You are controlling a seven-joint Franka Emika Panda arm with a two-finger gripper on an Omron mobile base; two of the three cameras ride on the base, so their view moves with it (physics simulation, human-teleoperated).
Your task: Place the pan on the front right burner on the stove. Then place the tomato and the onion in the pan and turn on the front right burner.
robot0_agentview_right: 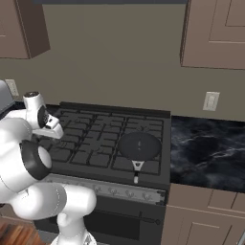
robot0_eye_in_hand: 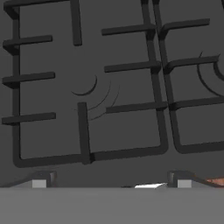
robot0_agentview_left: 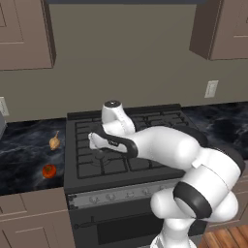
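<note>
pan (robot0_agentview_right: 139, 146) sits on the front right burner (robot0_agentview_right: 143, 160) of the stove (robot0_agentview_left: 85, 181), handle toward the knobs. tomato (robot0_agentview_left: 48, 171) and onion (robot0_agentview_left: 54, 142) lie apart on the dark worktop (robot0_agentview_left: 24, 150) left of it. claw (robot0_eye_in_hand: 111, 183) hovers open over the left grates.

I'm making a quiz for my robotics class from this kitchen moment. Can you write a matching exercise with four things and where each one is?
Things:
1. pan
2. tomato
3. onion
4. hand

Places:
A. on the counter left of the stove, nearer the wall
B. above the stove's left grates, open
C. on the front right burner
D. on the counter left of the stove, nearer the front edge

Pairs: 1-C, 2-D, 3-A, 4-B
</note>
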